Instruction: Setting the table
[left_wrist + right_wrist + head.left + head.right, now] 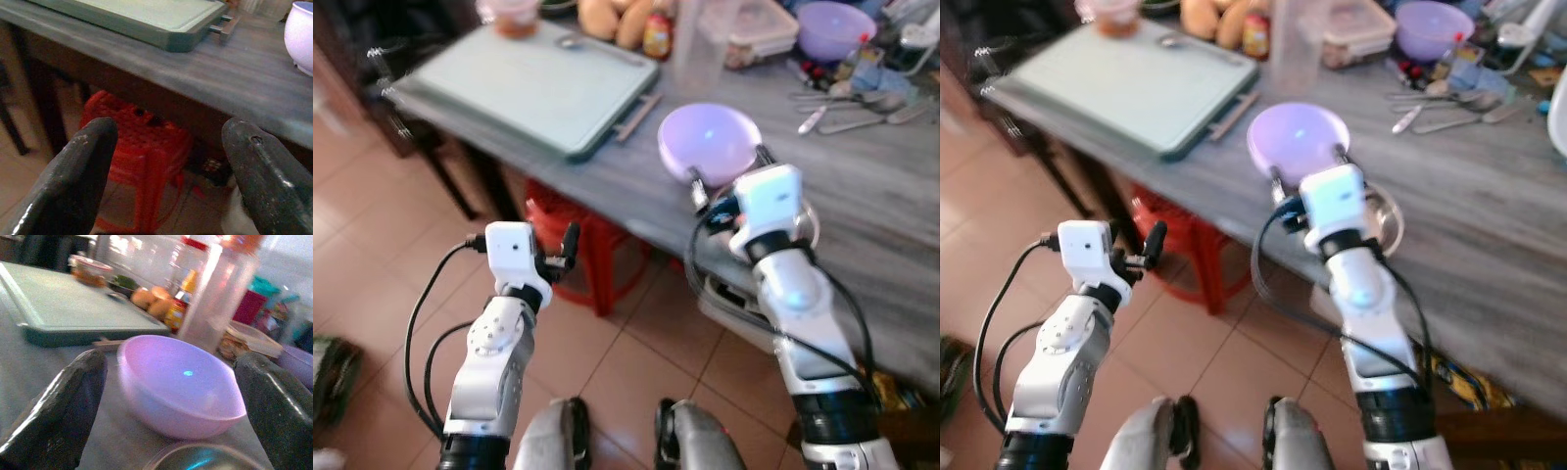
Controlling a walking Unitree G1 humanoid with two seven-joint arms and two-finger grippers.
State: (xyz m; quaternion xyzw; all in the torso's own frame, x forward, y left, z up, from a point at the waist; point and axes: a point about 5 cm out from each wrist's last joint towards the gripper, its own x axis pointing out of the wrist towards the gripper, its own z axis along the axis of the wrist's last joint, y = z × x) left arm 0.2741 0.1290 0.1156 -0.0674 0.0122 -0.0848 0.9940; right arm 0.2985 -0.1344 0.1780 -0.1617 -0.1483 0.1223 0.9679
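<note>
A pale purple bowl (708, 142) stands upright near the front edge of the grey table (862, 225). My right gripper (729, 168) is open just before it, one finger at each side of the bowl's near rim; I cannot tell if they touch it. In the right wrist view the bowl (181, 382) sits between the two black fingers (54, 416), with the rim of a clear round dish (205, 458) under the gripper. My left gripper (563, 250) is open and holds nothing, low in front of the table edge. Its wrist view catches the bowl (301, 34) at the far side.
A green tray (533, 83) lies on the table's left part. Several spoons (847, 108), a second purple bowl (832, 27), a clear jug (698, 49) and food containers crowd the back. A red stool (592, 255) stands under the table on the tiled floor.
</note>
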